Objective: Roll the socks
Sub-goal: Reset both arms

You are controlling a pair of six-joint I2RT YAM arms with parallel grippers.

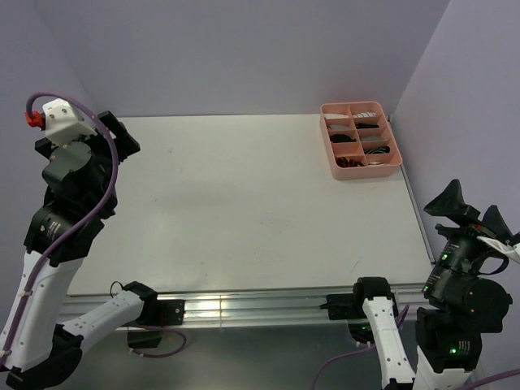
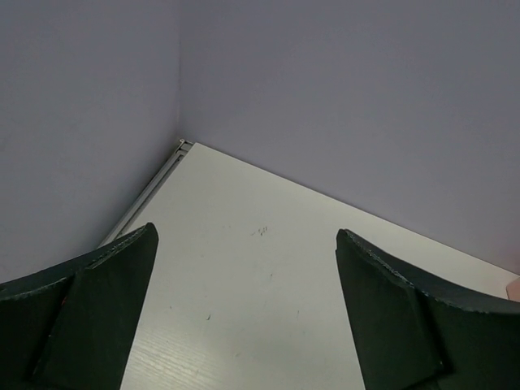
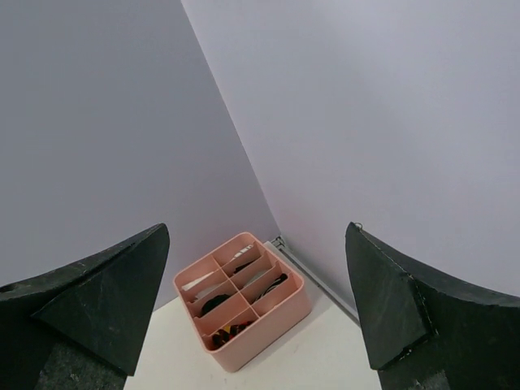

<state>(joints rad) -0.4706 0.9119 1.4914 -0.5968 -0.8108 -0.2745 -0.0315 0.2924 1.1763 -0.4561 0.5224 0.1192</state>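
Observation:
The socks lie tucked in the compartments of a pink tray (image 1: 396, 165) at the table's back right corner. A black sock with red and yellow argyle (image 1: 351, 162) (image 3: 228, 329) fills the near compartment. A white sock (image 3: 197, 282) and dark socks (image 3: 271, 286) (image 1: 374, 149) sit in other compartments. My left gripper (image 1: 122, 140) (image 2: 244, 236) hangs open over the left side of the table, nothing between its fingers. My right gripper (image 1: 474, 213) (image 3: 257, 229) stands open beyond the table's right front corner, looking towards the tray from a distance.
Lilac walls close the table at the back and on both sides. A metal rail (image 1: 244, 307) runs along the near edge between the arm bases. The white tabletop (image 1: 244, 195) spreads between the arms and the tray.

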